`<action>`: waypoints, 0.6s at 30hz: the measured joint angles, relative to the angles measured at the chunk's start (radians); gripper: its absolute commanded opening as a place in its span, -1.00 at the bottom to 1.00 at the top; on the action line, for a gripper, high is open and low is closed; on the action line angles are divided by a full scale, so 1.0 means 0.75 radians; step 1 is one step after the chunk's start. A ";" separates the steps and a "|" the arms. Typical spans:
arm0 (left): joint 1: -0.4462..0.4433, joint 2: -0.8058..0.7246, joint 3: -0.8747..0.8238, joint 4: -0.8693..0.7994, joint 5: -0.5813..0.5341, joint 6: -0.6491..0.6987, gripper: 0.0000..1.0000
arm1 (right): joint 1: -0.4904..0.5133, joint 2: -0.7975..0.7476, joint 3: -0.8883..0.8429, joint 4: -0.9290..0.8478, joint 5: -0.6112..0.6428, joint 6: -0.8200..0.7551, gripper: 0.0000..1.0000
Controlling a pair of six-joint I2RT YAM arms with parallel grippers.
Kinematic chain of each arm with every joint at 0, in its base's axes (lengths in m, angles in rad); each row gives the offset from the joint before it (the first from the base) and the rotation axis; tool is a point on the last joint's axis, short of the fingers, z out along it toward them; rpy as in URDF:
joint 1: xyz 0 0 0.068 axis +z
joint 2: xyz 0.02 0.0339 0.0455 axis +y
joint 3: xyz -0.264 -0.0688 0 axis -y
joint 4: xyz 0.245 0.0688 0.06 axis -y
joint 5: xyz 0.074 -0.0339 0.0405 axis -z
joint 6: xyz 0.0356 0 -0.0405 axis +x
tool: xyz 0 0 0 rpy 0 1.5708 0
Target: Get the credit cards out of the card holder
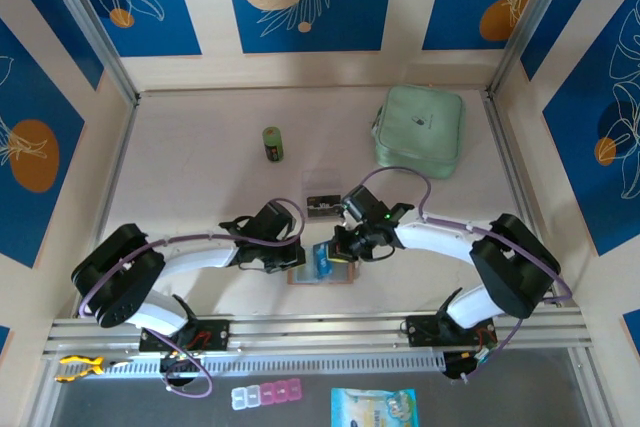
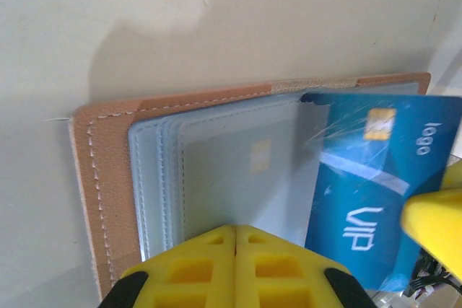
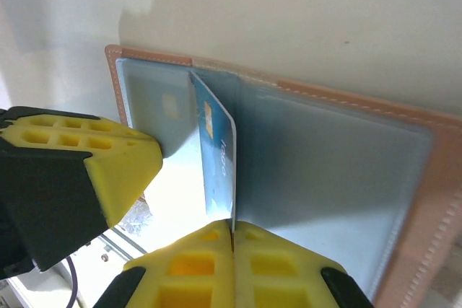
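blue card (image 3: pixel 216 156): likely light, stiff, slick; grip the edge outside the card holder (image 2: pixel 101 178).
right gripper (image 3: pixel 232 234): jaws clamped on that edge.
left gripper (image 2: pixel 236 234): jaws together, atop card holder pockets.

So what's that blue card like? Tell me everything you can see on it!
The blue card is thin, shiny plastic with a gold chip, a pale stripe and white words, "VIP" and "logo". It stands on edge over the open brown card holder, one end seemingly tucked in a clear pocket. The right gripper is shut on its near edge.
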 measured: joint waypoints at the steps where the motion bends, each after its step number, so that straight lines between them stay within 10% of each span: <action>1: 0.000 0.000 0.000 0.000 0.000 0.000 -0.91 | -0.007 -0.012 0.000 -0.014 0.008 -0.007 -0.87; 18: 0.000 -0.001 0.000 -0.002 0.000 0.000 -0.90 | 0.034 0.048 0.108 -0.146 0.049 -0.075 -0.76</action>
